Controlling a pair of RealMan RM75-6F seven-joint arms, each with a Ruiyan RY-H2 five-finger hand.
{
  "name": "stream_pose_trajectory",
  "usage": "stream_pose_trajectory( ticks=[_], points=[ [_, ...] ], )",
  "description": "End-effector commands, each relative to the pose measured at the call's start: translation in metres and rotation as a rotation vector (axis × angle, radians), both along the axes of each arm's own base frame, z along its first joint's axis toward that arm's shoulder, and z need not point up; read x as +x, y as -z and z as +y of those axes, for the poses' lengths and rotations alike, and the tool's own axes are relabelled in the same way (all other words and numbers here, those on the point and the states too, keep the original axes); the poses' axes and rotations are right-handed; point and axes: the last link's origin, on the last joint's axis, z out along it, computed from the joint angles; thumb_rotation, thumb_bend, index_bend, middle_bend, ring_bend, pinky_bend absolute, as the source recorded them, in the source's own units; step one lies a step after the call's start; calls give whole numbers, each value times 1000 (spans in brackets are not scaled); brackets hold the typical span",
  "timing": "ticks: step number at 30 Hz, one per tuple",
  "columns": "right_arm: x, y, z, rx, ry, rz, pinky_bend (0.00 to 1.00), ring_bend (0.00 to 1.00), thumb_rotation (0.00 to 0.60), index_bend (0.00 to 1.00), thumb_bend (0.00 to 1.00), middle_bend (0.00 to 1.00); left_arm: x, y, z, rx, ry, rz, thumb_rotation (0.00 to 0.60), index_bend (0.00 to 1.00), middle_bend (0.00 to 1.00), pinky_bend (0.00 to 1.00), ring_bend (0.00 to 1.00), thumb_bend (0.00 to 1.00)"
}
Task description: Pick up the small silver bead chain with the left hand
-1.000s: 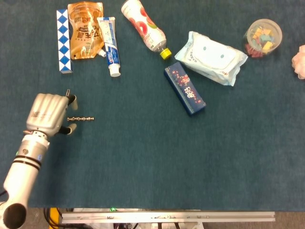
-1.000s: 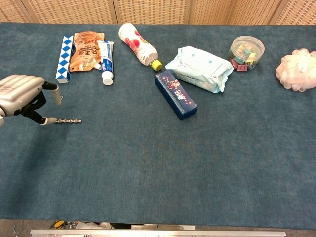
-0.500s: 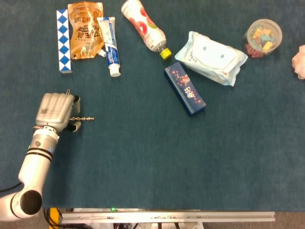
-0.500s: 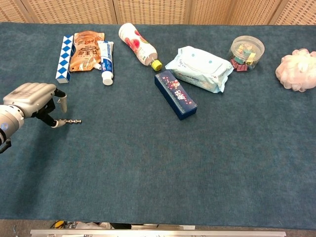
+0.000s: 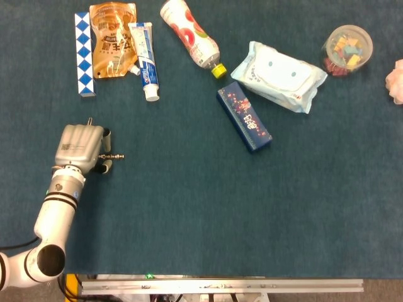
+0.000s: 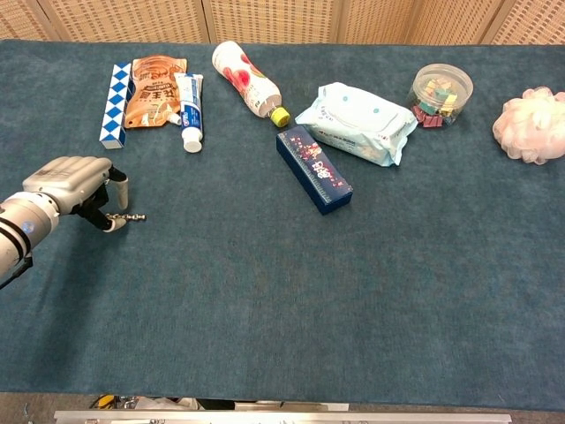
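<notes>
Robot test bench in a lab-like room, dark blue felt-covered table [image 6: 291, 300], metal rail [image 5: 220, 286] along the bottom edge, woven wicker-pattern panels [image 6: 274, 19] across the top, assorted household items such as toothpaste [image 6: 187, 111] and wet wipes [image 6: 357, 122] in the upper half

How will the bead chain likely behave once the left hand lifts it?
The chain is a thin string of linked beads, so it will probably dangle limp. It looks tiny beside the left hand, so likely very light, and may slip from the fingers.
</notes>
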Motion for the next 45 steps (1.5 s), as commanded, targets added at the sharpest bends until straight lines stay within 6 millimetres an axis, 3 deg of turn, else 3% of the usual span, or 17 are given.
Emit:
stream_pose_trajectory(
  ticks=[1,45],
  points=[
    [-1,0,0,-1,2,-2,453,465,600,503,198,533,1,2,1,-7,0,11,600,502,972,1000,934,256],
    [-12,-8,9,-28,38,-14,453,465,600,503,197,533,10,16,5,-23,-37,12,600,557,976,1000,938,318]
  ],
)
